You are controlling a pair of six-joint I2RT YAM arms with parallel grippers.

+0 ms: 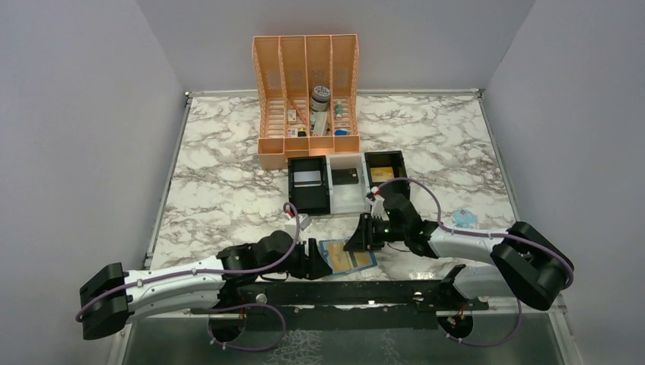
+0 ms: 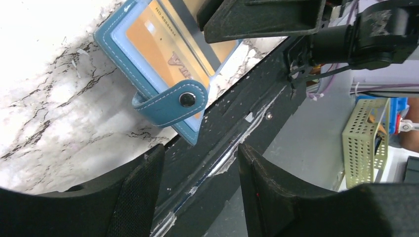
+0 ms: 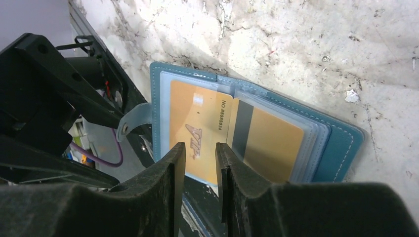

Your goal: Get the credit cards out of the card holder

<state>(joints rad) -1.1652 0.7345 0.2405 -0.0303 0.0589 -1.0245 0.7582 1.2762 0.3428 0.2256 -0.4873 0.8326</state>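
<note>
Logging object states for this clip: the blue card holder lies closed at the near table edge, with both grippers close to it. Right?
Not quite: the card holder lies open, not closed. The right wrist view shows its panels spread, gold credit cards in the pockets. It is at the near table edge, left gripper and right gripper close by.

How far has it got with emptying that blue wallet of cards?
One flat gold-tan card lies in the black tray compartment. The right end effector, jaws narrowly apart, hovers at the open blue bifold card holder; the left end effector is open beside it. Two gold-tan cards sit in its pockets, ungripped.
</note>
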